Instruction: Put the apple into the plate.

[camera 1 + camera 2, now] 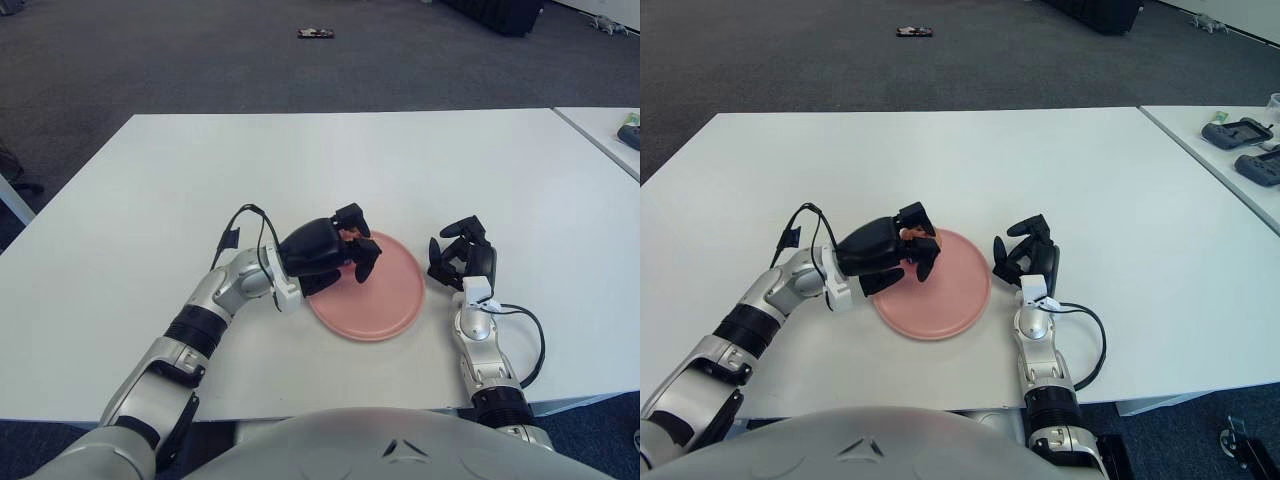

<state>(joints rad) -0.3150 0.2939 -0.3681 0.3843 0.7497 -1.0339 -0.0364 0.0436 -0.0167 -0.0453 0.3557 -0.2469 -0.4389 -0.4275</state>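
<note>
A pink round plate (385,300) lies on the white table (330,160) in front of me. My left hand (340,250) reaches over the plate's left rim, its black fingers curled around a small reddish-orange apple (349,235) that shows only as a sliver between them. The hand holds the apple just above the plate's left part. It also shows in the right eye view (902,250). My right hand (462,255) shows just right of the plate, fingers loosely curled and holding nothing.
A second white table (1230,150) stands at the right with dark controllers (1238,132) on it. A small dark object (315,33) lies on the grey carpet far behind the table.
</note>
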